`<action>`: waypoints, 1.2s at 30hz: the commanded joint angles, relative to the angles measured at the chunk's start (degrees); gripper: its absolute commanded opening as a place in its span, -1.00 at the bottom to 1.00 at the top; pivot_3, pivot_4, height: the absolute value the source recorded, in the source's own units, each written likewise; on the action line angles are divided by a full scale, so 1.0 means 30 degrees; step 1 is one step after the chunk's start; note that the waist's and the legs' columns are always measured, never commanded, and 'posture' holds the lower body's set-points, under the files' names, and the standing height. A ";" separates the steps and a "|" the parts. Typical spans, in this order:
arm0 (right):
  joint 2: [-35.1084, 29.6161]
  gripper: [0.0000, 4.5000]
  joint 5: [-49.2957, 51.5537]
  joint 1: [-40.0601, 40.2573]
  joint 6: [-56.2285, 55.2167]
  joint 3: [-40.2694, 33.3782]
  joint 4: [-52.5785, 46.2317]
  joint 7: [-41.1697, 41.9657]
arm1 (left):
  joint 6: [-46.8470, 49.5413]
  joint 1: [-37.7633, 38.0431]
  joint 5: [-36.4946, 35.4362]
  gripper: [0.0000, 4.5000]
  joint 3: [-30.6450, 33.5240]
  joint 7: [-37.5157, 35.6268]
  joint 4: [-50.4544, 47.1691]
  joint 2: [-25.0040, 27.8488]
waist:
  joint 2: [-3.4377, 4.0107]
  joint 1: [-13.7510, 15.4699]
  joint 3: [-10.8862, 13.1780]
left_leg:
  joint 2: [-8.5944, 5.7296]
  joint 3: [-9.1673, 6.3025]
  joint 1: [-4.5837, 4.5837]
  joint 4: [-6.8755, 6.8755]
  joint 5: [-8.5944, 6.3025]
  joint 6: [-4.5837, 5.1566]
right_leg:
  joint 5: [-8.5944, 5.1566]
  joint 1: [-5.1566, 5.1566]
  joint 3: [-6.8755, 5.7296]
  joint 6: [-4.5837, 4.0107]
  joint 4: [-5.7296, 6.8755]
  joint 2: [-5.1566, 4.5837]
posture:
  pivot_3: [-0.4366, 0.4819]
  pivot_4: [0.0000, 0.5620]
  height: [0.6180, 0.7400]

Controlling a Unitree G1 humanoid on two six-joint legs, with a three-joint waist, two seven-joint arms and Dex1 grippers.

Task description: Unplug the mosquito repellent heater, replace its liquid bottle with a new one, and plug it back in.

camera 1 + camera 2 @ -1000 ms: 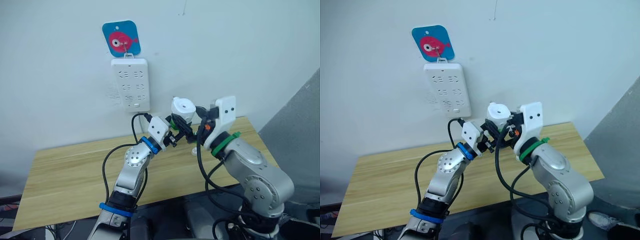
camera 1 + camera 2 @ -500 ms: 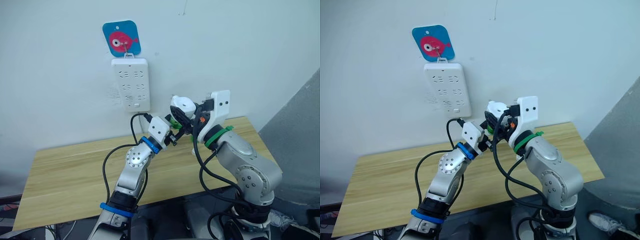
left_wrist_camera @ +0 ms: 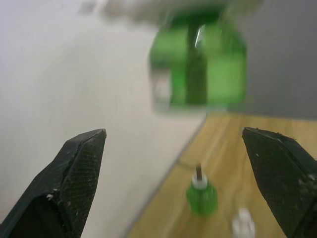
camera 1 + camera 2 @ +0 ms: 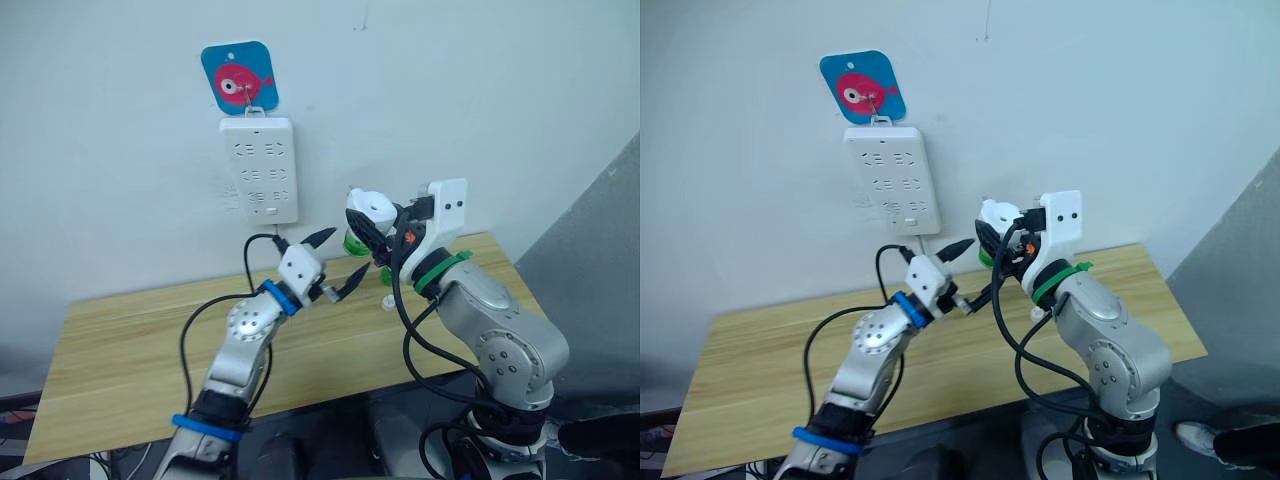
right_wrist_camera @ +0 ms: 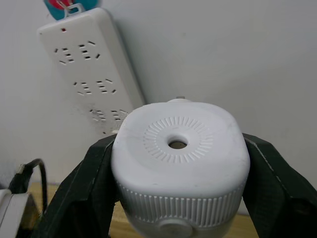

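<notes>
My right gripper is shut on the white mosquito repellent heater, holding it in the air in front of the wall with its round vent hole facing the wrist camera. A green bottle, the new one, sits in the heater's underside. My left gripper is open just left of that bottle, its fingers apart and touching nothing. The heater's old liquid bottle, green with a wick tip, stands on the table below. A small whitish cap lies beside it.
The long white power strip hangs on the wall from a blue fish hook, up and to the left of the heater. The wooden table runs along the wall below both arms. A grey panel stands at the right.
My left gripper has opened, let go of the green bottle under the heater and drawn back to the left. The right gripper still holds the heater in about the same place.
</notes>
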 commanded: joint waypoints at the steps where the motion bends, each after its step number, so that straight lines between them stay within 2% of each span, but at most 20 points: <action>1: -0.1222 0.34 0.0516 -0.0349 -0.0390 -0.0383 -0.1488 0.0634 | 0.1055 0.0940 -0.0865 1.00 0.2068 0.0639 -0.2790 0.1034 | -0.0001 0.0029 0.0000 | 0.0001 -0.0009 -0.0013 0.0002 0.0000 0.0000 | 0.0000 -0.0006 -0.0009 0.0000 -0.0003 -0.0004 | -0.61 -0.49 0.84; 6: -0.3992 0.34 0.1001 -0.0288 -0.0394 -0.0407 -0.2020 0.2009 | 0.4172 0.1712 -0.2145 1.00 0.4779 0.1707 -0.5169 0.2327 | -0.0003 0.0336 0.0001 | -0.0021 -0.0005 -0.0010 0.0008 0.0000 0.0000 | -0.0003 0.0010 -0.0010 0.0005 -0.0018 -0.0012 | -0.49 -0.44 0.84; 11: -0.5085 0.34 0.1375 -0.0258 -0.0613 -0.0347 -0.1982 0.2625 | 0.5771 0.1587 -0.4362 1.00 0.6354 0.0464 -0.4981 0.3532 | -0.0007 0.0527 0.0004 | -0.0018 0.0009 0.0003 0.0004 0.0000 0.0001 | -0.0006 0.0013 -0.0017 0.0007 -0.0015 -0.0003 | -0.45 -0.42 0.84; 17: -0.5578 0.34 0.1618 -0.0352 -0.0841 0.0293 -0.2024 0.2931 | 0.5861 -0.0287 -0.4671 0.15 0.6700 -0.0469 -0.2830 0.4542 | -0.0010 0.0736 0.0006 | -0.0029 0.0023 0.0008 0.0006 0.0000 0.0001 | -0.0007 0.0014 -0.0027 0.0006 -0.0016 0.0013 | -0.42 -0.41 0.84; 21: -0.6158 0.34 0.1650 -0.0589 -0.0800 0.1097 -0.2317 0.3442 | 0.5376 -0.3543 -0.4376 0.14 0.5932 -0.2502 0.0958 0.5337 | -0.0025 0.1058 0.0016 | -0.0040 0.0042 0.0007 0.0012 0.0001 0.0001 | -0.0006 0.0010 -0.0044 0.0006 -0.0018 0.0040 | -0.46 -0.40 0.84; 25: -0.6702 0.34 0.2032 -0.0802 -0.0643 0.1275 -0.2647 0.3851 | 0.4536 -0.5853 -0.3924 0.14 0.5580 -0.3524 0.4037 0.5585 | -0.0036 0.1080 0.0022 | -0.0049 0.0053 0.0006 0.0014 0.0000 0.0002 | -0.0006 0.0012 -0.0053 0.0007 -0.0029 0.0048 | -0.48 -0.40 0.84; 36: -0.7342 0.34 0.3932 -0.0952 -0.0390 0.0838 -0.3289 0.4241 | 0.3587 -0.8944 -0.3367 0.14 0.4839 -0.5334 0.8112 0.5544 | -0.0051 0.1042 0.0031 | -0.0028 0.0039 -0.0003 0.0013 -0.0009 0.0016 | -0.0006 -0.0002 -0.0049 0.0008 -0.0028 -0.0019 | -0.53 -0.39 0.84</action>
